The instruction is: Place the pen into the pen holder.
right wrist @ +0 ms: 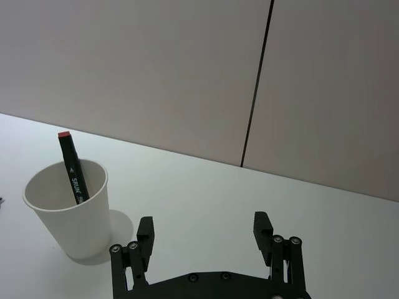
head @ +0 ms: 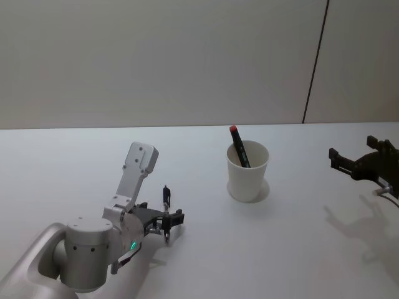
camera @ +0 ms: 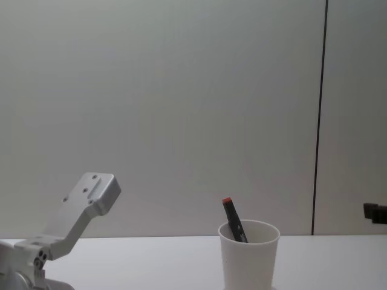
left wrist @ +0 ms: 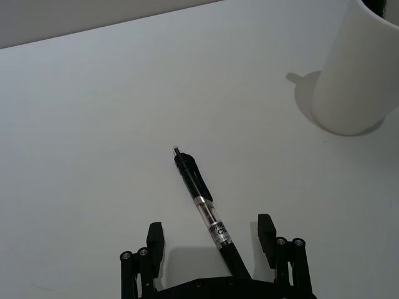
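A black pen (left wrist: 199, 193) lies flat on the white table, its clicker end pointing away from my left gripper (left wrist: 212, 232). That gripper is low over the table and open, one finger on each side of the pen's front end without touching it. From the head, the pen (head: 166, 194) pokes out ahead of the left gripper (head: 169, 224). The pen holder (head: 248, 172), a white paper cup, stands upright to the right of the pen with a red-capped black marker (head: 239, 147) leaning inside. My right gripper (head: 340, 159) hovers open, right of the cup.
The table (head: 280, 249) is bare white around the cup and pen. A pale wall with a dark vertical seam (head: 315, 62) runs behind it. The left arm's grey link (camera: 84, 202) rises at the near left.
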{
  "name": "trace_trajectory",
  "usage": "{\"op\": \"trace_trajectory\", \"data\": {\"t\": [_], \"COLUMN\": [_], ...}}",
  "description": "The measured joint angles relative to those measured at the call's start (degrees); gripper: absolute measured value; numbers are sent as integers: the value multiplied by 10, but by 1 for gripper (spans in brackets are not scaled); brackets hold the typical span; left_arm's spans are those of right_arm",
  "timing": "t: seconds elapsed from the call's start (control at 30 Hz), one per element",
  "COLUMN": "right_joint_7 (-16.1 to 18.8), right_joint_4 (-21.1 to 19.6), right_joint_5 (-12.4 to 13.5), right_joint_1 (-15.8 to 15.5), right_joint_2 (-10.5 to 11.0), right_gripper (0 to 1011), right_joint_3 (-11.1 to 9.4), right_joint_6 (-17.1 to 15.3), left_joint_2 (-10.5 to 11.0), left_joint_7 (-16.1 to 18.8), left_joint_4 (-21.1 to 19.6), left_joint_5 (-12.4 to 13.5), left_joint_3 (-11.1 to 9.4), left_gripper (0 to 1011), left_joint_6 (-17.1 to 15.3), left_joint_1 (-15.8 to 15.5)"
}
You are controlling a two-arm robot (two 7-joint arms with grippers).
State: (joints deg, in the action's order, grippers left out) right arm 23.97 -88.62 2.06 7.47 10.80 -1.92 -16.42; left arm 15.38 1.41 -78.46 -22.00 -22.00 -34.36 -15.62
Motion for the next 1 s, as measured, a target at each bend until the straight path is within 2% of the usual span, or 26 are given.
{"op": "trace_trajectory", "data": {"t": [0.13,0.17,0.2,0.27,0.3,0.33,0.43,0.47,0.53,0.57,0.6,0.7,0.8,0.9,1.0], "right_joint_7": [0,0,0,0,0,0,0,0,0,0,0,0,0,0,0], "right_joint_4": [0,0,0,0,0,0,0,0,0,0,0,0,0,0,0], "right_joint_5": [0,0,0,0,0,0,0,0,0,0,0,0,0,0,0], "right_joint_1": [0,0,0,0,0,0,0,0,0,0,0,0,0,0,0], "right_joint_2": [0,0,0,0,0,0,0,0,0,0,0,0,0,0,0], "right_gripper": [1001,1001,1001,1001,1001,1001,1001,1001,1001,1001,1001,1001,1001,1001,1001], "right_joint_3": [0,0,0,0,0,0,0,0,0,0,0,0,0,0,0], "right_joint_6": [0,0,0,0,0,0,0,0,0,0,0,0,0,0,0], "left_joint_2": [0,0,0,-1,-1,-1,-1,-2,-2,-3,-3,-3,-5,-6,-7], "left_joint_7": [0,0,0,0,0,0,1,1,1,1,1,1,2,2,2], "left_joint_4": [-1,-1,-1,-2,-2,-2,-2,-2,-2,-2,-2,-2,0,1,2], "left_joint_5": [0,0,0,1,1,1,1,1,1,1,1,2,3,3,3], "left_joint_3": [0,0,0,1,1,1,1,0,0,0,0,-1,-1,-1,-1], "left_gripper": [926,866,866,781,781,724,670,602,561,500,500,418,277,202,177], "left_joint_6": [-3,-5,-5,-7,-7,-8,-11,-12,-13,-14,-14,-15,-16,-16,-16], "left_joint_1": [1,1,2,2,2,3,4,4,5,5,5,6,7,8,8]}}
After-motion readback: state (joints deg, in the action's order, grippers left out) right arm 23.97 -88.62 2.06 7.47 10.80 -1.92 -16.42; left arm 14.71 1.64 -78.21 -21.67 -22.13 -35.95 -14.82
